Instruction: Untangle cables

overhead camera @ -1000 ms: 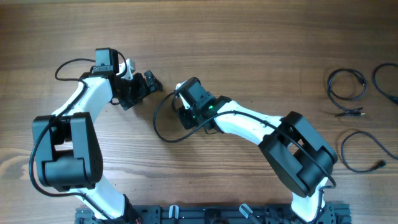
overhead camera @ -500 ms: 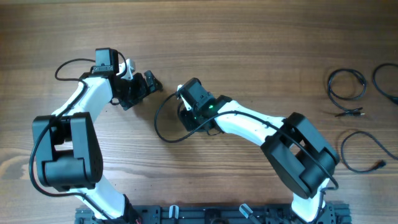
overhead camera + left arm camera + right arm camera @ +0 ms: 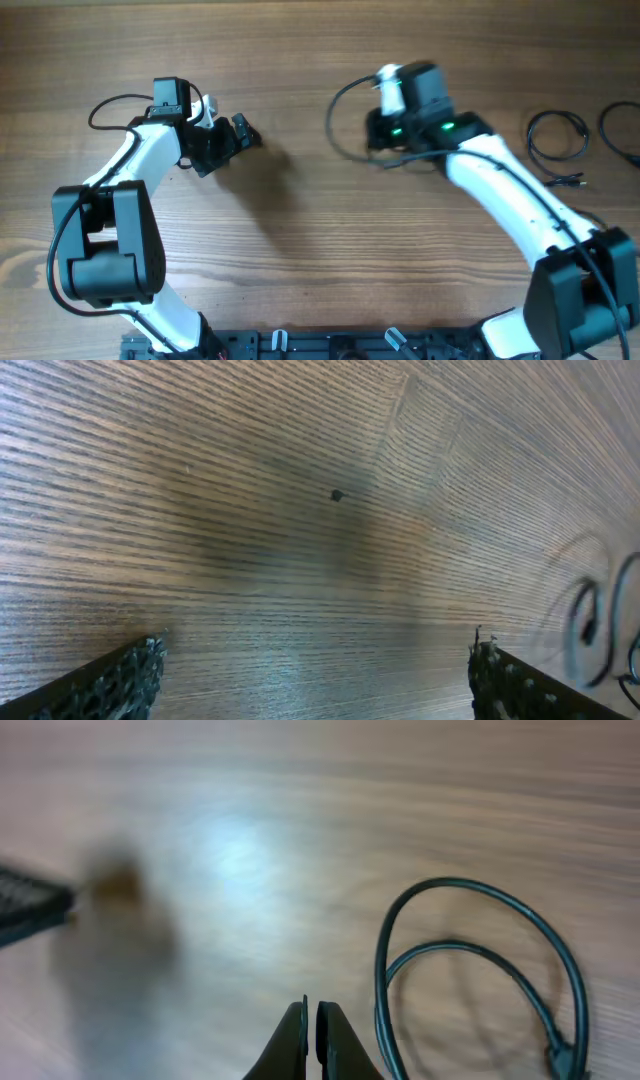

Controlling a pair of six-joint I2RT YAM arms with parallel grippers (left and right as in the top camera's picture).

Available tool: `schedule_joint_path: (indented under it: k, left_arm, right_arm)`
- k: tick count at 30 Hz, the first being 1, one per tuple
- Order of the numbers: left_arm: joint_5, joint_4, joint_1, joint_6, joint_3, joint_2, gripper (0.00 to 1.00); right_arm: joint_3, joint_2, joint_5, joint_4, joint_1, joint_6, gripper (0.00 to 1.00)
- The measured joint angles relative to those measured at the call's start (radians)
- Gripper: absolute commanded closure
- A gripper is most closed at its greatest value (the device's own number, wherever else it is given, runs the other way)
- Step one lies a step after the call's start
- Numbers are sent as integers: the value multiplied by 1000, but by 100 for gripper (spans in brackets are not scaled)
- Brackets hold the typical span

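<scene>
Black cable loop (image 3: 331, 115) hangs pinched in the closed right hand (image 3: 311, 1020); left hand (image 3: 315, 660) gapes open.

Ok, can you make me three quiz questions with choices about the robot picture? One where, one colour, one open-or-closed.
1. Where on the brown wooden table do the loose thin black cable loops lie? A far right B beside the left arm C bottom middle
2. What colour is the small light on the white right arm? A green B red C blue
3. The left gripper is: A wide open B shut on a cable C shut empty
Answers: A, they sit by the right edge; A, it glows green; A, its fingers stand far apart.
</scene>
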Motion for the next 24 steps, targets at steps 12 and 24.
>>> schedule_joint_path:
  k: [12,24]
  left_arm:
    - [0,0,0,0,0,0,0]
    - [0,0,0,0,0,0,0]
  right_arm:
    - [9,-20,154,-128,-537,-104,92]
    - [8,-20,149,-133,-575,-100,0]
